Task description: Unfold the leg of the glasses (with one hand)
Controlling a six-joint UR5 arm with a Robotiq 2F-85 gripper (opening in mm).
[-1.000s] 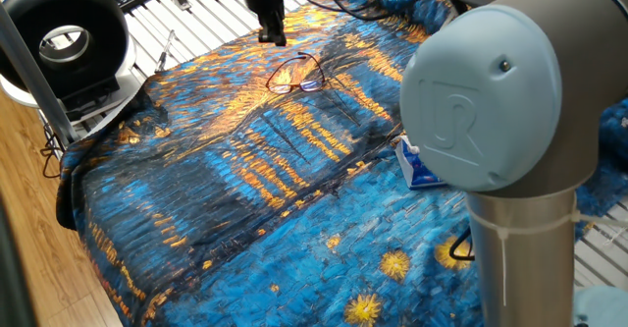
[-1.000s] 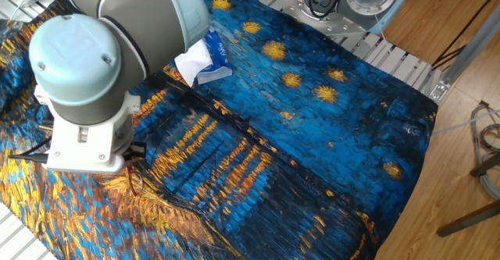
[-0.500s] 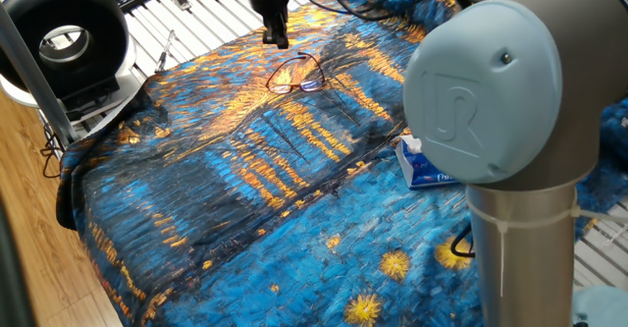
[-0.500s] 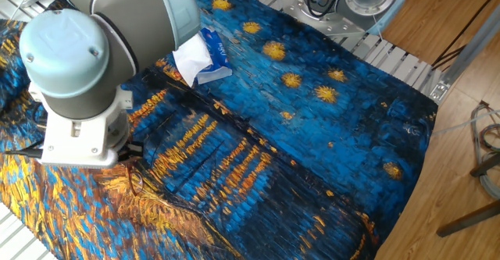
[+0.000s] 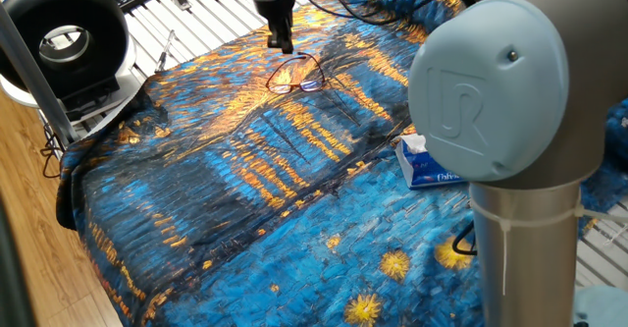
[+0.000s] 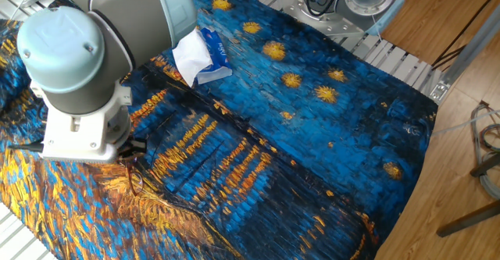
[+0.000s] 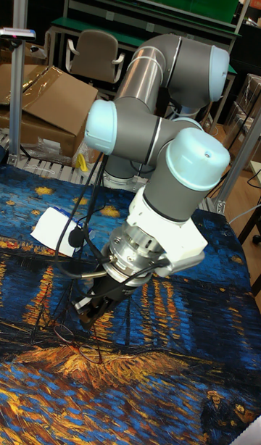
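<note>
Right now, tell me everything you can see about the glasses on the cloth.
The glasses are small, with a thin dark wire frame and two clear, roundish lenses. They lie on the blue and orange painted cloth, in its orange part. At least one of the slim legs is open, not folded; the other is too fine to tell whether it is folded. The gripper hangs just beyond them; it does not touch them. In the other fixed view the arm hides them.
</note>
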